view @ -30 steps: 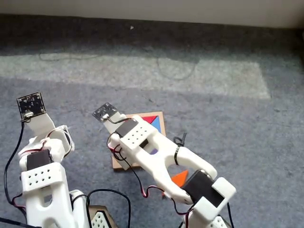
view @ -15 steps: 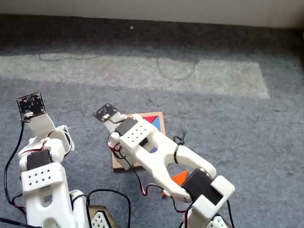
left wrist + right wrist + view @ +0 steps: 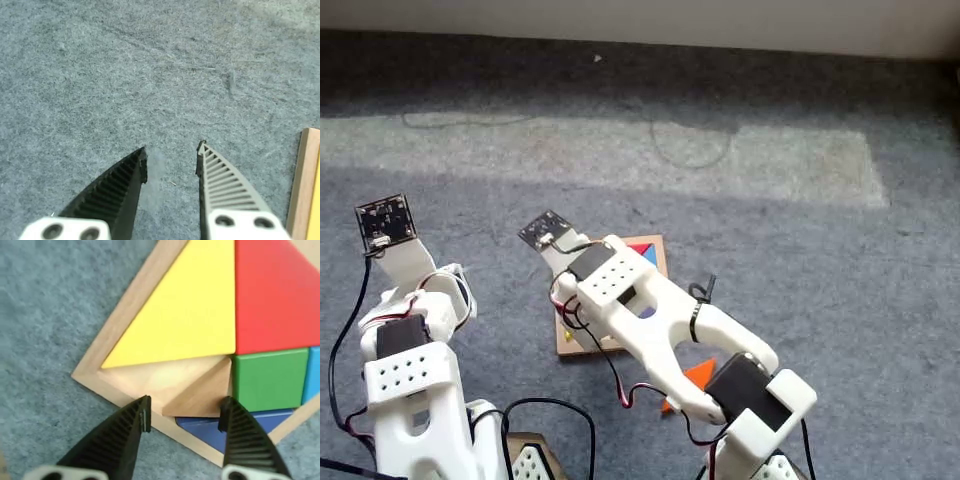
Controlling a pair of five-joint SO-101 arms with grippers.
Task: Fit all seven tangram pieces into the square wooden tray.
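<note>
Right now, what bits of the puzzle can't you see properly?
High view: the right arm covers most of the tray, so its pieces cannot be counted.
High view: the orange piece lies partly under that arm; its shape is unclear.
Right wrist view: picture edges cut off the tray's far side.

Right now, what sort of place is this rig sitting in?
Probably an indoor room. Everything sits on grey carpet, a pale wall base runs along its far edge, and a lighter band crosses it, likely window light.
</note>
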